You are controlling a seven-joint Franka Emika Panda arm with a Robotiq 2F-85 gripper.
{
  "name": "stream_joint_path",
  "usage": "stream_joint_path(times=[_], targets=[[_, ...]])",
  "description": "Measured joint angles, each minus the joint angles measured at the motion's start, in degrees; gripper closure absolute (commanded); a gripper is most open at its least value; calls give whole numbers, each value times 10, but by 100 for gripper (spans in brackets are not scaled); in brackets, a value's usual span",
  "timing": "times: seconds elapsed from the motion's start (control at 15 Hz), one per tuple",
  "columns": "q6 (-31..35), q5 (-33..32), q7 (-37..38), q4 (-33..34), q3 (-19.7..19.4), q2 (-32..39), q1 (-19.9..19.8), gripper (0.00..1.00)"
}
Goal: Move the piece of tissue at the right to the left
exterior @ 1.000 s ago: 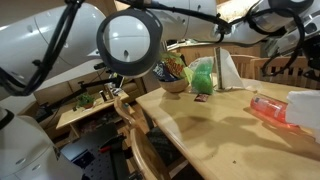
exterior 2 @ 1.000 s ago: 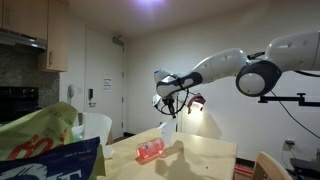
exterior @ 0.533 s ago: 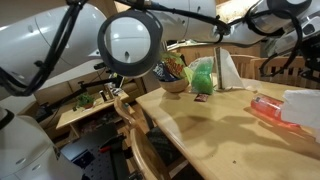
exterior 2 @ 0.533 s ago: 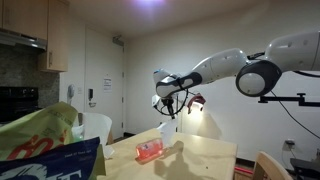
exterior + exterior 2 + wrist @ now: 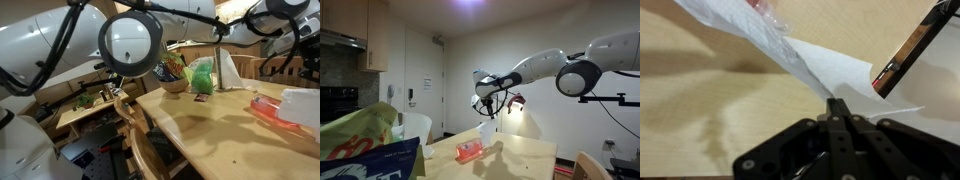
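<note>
Wrist view is showing the tissue [image 5: 825, 62] as a white sheet running from the upper left of the frame down to the bottom middle, where the hand [image 5: 837, 104] is pinching it. The hand is closed tight on that low corner, so the tissue is being held, not lying loose. In an exterior view the tissue [image 5: 486, 130] is hanging in the air right under the hand [image 5: 488, 108], with its long side pointing down. It is looking clear of the desk [image 5: 525, 160] below. A red pack [image 5: 469, 151] is sitting on the desk just under it, a bit to the left. I think the carry to the left is the step going on. The loose end is trailing below the hand, so the hand should be travelling high enough to pass over the red pack.
</note>
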Motion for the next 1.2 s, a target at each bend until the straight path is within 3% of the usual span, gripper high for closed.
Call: stream_joint_path(times=[0.33,0.6,1.2], targets=[[26,20,-117,-9,61,30,7,100],[41,29,-203,-61,116,43,9,100],[43,55,-343,-122,122,45,16,100]])
